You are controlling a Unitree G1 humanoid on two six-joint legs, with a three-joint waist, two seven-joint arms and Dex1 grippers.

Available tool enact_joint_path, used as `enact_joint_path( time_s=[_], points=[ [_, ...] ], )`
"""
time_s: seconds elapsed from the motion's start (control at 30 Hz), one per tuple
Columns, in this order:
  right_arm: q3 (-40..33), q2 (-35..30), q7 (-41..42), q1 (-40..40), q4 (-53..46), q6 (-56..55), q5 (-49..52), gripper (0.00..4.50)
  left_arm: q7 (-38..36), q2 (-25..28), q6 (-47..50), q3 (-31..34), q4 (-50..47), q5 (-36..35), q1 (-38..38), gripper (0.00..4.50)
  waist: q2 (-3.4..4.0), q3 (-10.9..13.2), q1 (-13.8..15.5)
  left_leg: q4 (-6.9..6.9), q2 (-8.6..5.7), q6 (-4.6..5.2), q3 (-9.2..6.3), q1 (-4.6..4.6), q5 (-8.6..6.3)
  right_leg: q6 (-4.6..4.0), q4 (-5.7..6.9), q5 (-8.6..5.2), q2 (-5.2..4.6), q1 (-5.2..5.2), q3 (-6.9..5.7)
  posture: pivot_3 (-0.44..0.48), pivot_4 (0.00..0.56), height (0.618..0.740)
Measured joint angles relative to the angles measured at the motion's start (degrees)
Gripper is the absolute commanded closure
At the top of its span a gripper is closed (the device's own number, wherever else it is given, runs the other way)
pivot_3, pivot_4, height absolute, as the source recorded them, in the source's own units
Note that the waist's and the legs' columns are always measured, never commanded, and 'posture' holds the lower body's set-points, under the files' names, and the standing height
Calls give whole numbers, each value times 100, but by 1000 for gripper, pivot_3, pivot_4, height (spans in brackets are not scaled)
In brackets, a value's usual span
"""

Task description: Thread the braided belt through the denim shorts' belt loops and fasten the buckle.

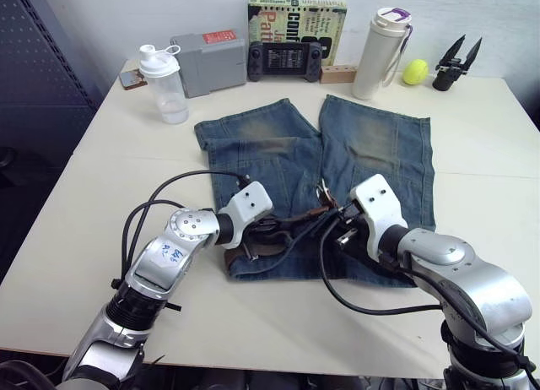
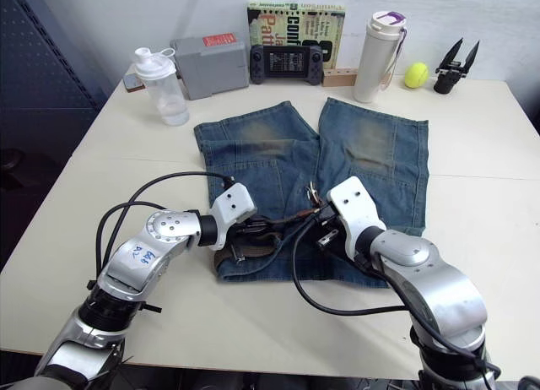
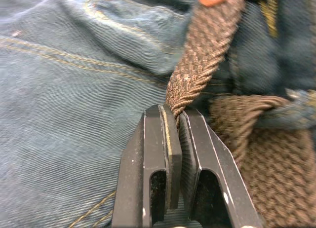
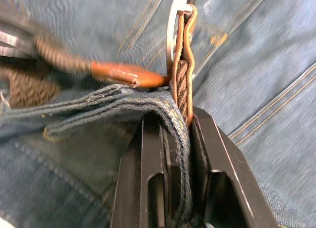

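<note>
Lying flat on a pale bench (image 1: pixel 76 187), the denim shorts (image 1: pixel 371 145) have their legs pointing away from the robot and their waistband nearest it, with brownish faded patches on both legs. Across the waistband runs the braided belt (image 3: pixel 205 50) — a dark-brown woven strap, bunched and twisted near the middle of the waist. The left end effector (image 3: pixel 173 120) has its two black fingers pressed together on a narrow twisted stretch of the belt, right over the denim near the left half of the waistband. The right end effector (image 4: pixel 175 120) is clamped on a fold of the waistband together with the leather-edged belt end that carries the buckle (image 4: pixel 173 20), a silver-grey metal frame standing just beyond the fingertips. An orange-brown leather tip (image 4: pixel 126 74) of the strap lies on the fold beside that buckle, touching it or nearly so. Both arms meet close together above the middle of the waist. Along the far edge of the bench stand a clear shaker bottle (image 1: pixel 164 84), a grey box (image 1: pixel 208 62), a handheld game console (image 1: pixel 284 60), a book (image 1: pixel 297 14) leaning on the wall, a tall white tumbler (image 1: pixel 380 52), a yellow-green ball (image 1: pixel 414 71) and a spare black gripper (image 1: pixel 456 62).
</note>
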Motion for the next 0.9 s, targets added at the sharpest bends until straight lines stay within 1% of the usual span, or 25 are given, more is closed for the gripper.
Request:
enact_joint_path(
  time_s=[0.33,0.5,0.7,0.9],
  points=[
    [18,-75,51,244,-30,77,204,4470,109,-25,43,94,24,-2,0,4500,0,0,0,-1,1,0,0,0,0,0,0,0,0,-1,0,0,150,731],
    [-147,-244,173,324,-137,100,363,4470,188,-2,51,108,41,6,3,4500,0,0,8,0,0,0,0,0,0,0,-1,0,0,0,0,0,150,731],
    [-335,-243,217,325,-208,246,514,4470,293,-8,99,212,43,15,11,4500,0,0,8,0,0,0,0,-1,0,0,-1,0,0,-1,0,0,150,731],
    [-338,-241,226,391,-326,357,641,4470,342,-33,134,218,43,14,20,4500,0,0,10,0,0,0,-1,0,0,0,0,0,0,0,0,0,150,731]
  ],
)
